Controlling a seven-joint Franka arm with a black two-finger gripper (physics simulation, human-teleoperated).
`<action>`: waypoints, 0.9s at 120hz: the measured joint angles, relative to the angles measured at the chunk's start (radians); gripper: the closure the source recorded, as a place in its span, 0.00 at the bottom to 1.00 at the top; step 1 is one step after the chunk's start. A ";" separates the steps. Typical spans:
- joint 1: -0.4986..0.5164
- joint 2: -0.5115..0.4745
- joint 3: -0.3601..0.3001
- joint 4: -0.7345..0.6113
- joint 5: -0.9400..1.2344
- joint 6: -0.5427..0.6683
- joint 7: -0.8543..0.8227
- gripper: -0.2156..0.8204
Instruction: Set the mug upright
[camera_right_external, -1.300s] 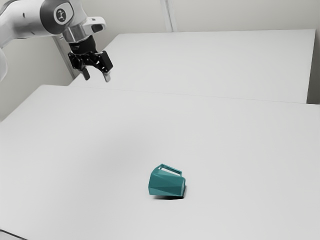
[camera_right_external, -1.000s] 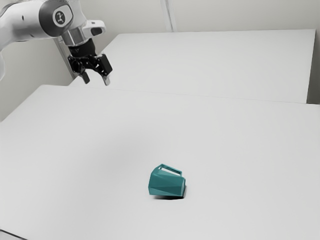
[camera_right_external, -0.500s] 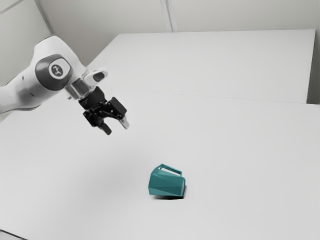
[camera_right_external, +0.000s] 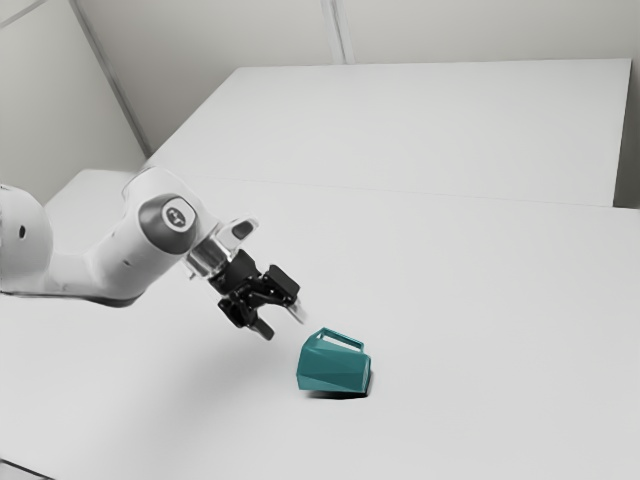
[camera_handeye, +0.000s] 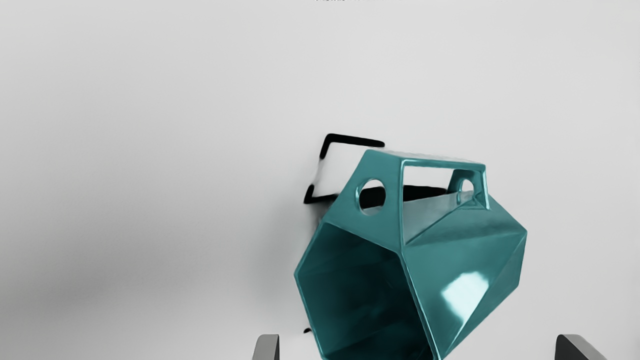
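The black two-finger gripper (camera_right_external: 283, 323) is open, its fingers (camera_handeye: 267, 348) spread well apart and holding nothing. It is tilted down toward the exterior view's right, above the white table (camera_right_external: 480, 300), with the white arm (camera_right_external: 130, 250) behind it, reaching in from the exterior view's left.

Near the fingertips, the teal faceted mug (camera_right_external: 333, 370) lies on its side on the table, toward the exterior view's right from the gripper. Its handle (camera_handeye: 444, 163) is uppermost, with a round hole in the side piece nearer the wrist camera. The mug's angular mouth (camera_handeye: 367, 295) is turned partly toward that camera, the inside dark. Black shadow (camera_handeye: 356, 140) falls on the table beside it.

Farther off, past a thin seam, is another white surface (camera_right_external: 430, 125), then a pale wall (camera_right_external: 220, 40).
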 joint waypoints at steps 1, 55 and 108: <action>0.000 0.005 0.000 0.000 -0.009 0.004 0.005 0.21; 0.009 0.105 -0.007 -0.024 -0.281 -0.003 0.297 0.21; 0.003 0.089 -0.031 -0.033 -0.351 -0.087 0.482 0.77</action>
